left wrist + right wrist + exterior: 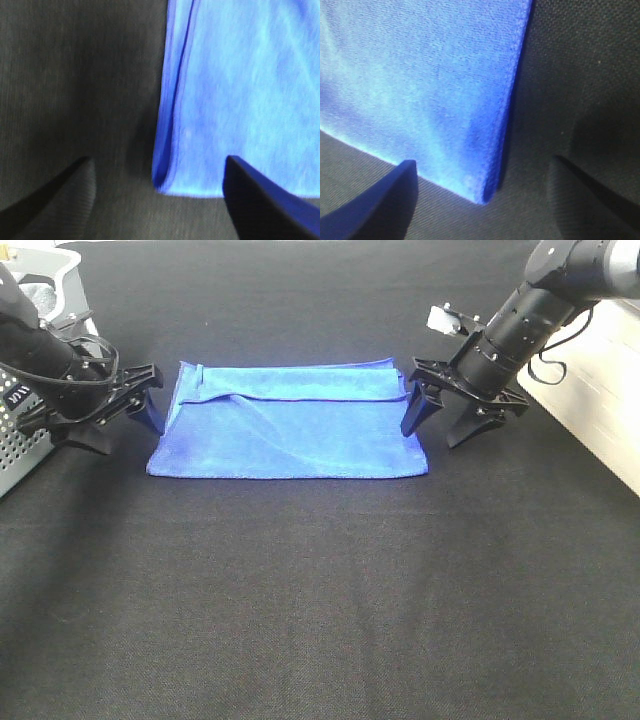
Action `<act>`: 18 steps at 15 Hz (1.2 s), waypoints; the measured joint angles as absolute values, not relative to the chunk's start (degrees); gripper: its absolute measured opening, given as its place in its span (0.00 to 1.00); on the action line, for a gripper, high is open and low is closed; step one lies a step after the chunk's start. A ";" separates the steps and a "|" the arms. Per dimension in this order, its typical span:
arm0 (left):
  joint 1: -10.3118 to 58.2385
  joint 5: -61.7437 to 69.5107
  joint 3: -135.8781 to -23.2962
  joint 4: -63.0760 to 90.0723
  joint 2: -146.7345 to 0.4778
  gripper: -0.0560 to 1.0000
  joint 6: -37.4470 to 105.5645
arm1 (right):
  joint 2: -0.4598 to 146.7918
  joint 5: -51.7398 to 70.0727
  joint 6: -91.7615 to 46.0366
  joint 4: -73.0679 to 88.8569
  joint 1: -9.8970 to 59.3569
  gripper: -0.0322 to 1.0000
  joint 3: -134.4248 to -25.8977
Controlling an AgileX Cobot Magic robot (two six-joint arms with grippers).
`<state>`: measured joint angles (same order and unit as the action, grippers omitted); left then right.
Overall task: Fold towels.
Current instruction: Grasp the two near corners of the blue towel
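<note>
The royal-blue towel (290, 425) lies folded on the black table, a long rectangle with a folded-over flap along its far edge. My left gripper (130, 438) is open and empty, standing over the towel's left near corner. In the left wrist view the gripper (157, 158) straddles that corner of the towel (240, 90). My right gripper (432, 438) is open and empty, standing over the towel's right near corner. In the right wrist view the gripper (482, 160) straddles that corner of the towel (420, 75). No white tag shows.
A perforated grey basket (20, 455) stands at the left edge, just behind my left arm. A white surface (600, 400) borders the table (320, 600) at the right. Black cloth covers the table.
</note>
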<state>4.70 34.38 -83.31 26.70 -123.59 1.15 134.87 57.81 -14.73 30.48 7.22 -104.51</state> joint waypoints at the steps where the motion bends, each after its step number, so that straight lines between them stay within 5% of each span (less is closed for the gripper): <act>1: 4.93 33.23 -83.31 27.39 -124.68 0.72 1.32 | 135.10 57.30 -14.84 30.54 7.22 0.69 -104.51; 10: 8.31 30.42 -87.20 31.46 -130.69 0.70 4.41 | 139.11 54.43 -16.84 38.27 7.22 0.68 -104.62; 11: 8.31 30.60 -88.12 32.20 -131.26 0.62 4.41 | 139.46 54.43 -17.13 39.25 7.22 0.63 -104.74; 16: 8.37 33.06 -88.64 32.66 -132.07 0.09 4.41 | 140.89 54.60 -17.02 40.39 7.22 0.06 -104.68; 18: 8.37 35.41 -88.64 31.80 -131.61 0.06 4.41 | 140.89 55.23 -15.87 40.39 7.22 0.03 -104.56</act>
<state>8.37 35.41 -88.64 31.80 -131.61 4.41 140.89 55.23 -15.87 40.39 7.22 -104.56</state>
